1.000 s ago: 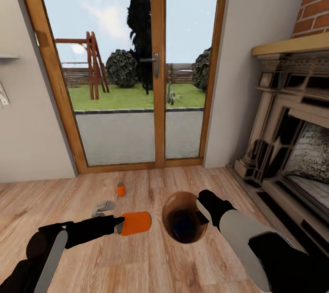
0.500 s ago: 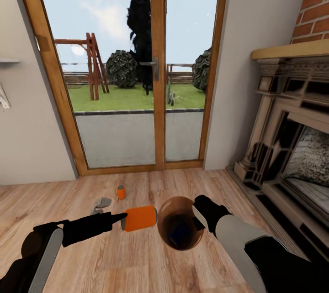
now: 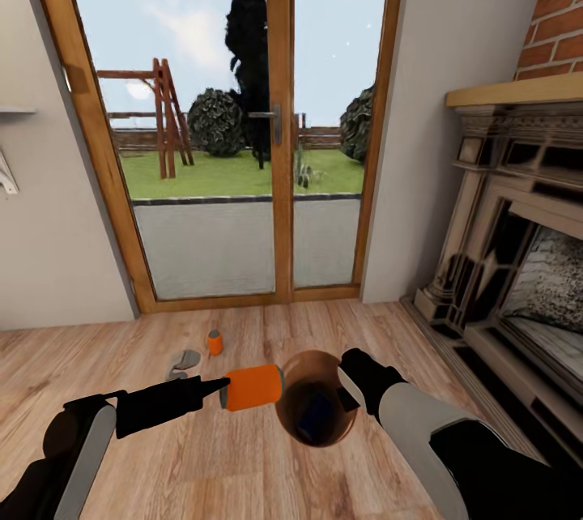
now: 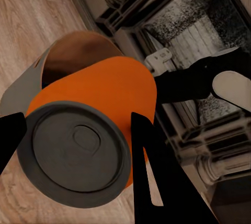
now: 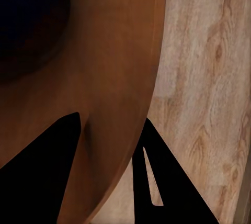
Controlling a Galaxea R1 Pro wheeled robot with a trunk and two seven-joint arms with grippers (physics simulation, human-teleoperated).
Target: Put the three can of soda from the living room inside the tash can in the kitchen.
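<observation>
My left gripper (image 3: 227, 391) is shut on a bright orange can of soda (image 3: 253, 387), held lying sideways above the floor. The can's far end reaches the rim of the tash can (image 3: 301, 370). In the left wrist view the can's grey top (image 4: 73, 153) sits between the fingers, with the bin (image 4: 68, 56) just behind. My right gripper (image 3: 350, 384) is shut on the bin's wall (image 5: 115, 51) and holds it tilted, mouth towards me. A dark blue shape (image 3: 312, 416) lies inside it. Another orange can (image 3: 214, 342) stands on the floor further off.
A flat grey object (image 3: 185, 360) lies on the plank floor beside the far can. Wood-framed glass doors (image 3: 279, 139) close off the wall ahead. The stone fireplace (image 3: 518, 261) under a brick chimney runs along the right.
My left gripper has carried the orange can to the right, up to the bin's rim. The right gripper has brought the bin a little to the left.
</observation>
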